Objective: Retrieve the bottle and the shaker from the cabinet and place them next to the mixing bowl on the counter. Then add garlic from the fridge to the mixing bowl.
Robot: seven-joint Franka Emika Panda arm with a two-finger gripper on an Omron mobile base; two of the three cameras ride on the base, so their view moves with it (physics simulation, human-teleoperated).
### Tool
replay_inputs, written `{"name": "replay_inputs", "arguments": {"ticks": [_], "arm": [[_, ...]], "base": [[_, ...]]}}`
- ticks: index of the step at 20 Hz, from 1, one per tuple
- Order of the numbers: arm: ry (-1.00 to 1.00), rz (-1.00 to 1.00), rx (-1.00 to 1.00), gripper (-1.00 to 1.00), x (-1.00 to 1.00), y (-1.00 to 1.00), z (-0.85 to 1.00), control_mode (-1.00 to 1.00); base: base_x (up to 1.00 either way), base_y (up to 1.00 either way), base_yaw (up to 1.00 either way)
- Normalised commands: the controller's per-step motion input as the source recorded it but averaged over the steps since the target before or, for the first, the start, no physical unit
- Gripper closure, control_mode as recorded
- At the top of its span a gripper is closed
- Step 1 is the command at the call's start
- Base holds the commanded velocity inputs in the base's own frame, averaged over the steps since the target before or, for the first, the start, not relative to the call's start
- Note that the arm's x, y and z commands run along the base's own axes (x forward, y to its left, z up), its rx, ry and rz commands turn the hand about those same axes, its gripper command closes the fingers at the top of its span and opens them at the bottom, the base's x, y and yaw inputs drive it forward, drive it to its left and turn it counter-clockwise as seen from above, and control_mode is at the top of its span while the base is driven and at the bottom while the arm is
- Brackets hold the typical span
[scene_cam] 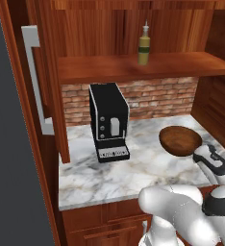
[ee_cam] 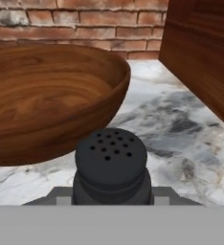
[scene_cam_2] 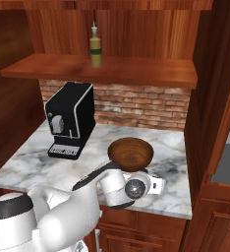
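Gripping shaker [ee_cam: 111, 165] w/ jaws clamped on it, just beside mixing bowl [ee_cam: 47, 95] on counter [ee_cam: 181, 129]; bottle [scene_cam: 143, 45] on shelf [scene_cam: 109, 67].

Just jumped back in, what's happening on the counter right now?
The gripper is shut on the shaker, holding it low over the marble counter right beside the wooden bowl. The bottle stands upright on the cabinet shelf, not yet fetched. A black coffee machine sits to the bowl's left.
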Motion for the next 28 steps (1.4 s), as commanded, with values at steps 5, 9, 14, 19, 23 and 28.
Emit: {"name": "replay_inputs", "arguments": {"ticks": [5, 9, 14, 19, 23, 28], "arm": [[-0.01, 0.0, 0.0, 1.0, 0.0, -0.21, -0.41, -1.0], [-0.04, 0.0, 0.0, 1.0, 0.04, 0.0, -0.29, -1.0], [-0.05, 0.0, 0.0, 1.0, 0.18, 0.0, -0.13, -1.0], [0.0, 0.0, 0.0, 1.0, 0.16, 0.02, -0.05, -1.0], [0.0, 0.0, 0.0, 1.0, 0.05, 0.1, -0.06, -1.0], [0.0, 0.0, 0.0, 1.0, 0.0, 0.08, -0.04, -1.0]], "base": [[0.0, 0.0, 0.0], [0.0, 0.0, 0.0], [0.0, 0.0, 0.0], [0.0, 0.0, 0.0], [0.0, 0.0, 0.0], [0.0, 0.0, 0.0]]}}
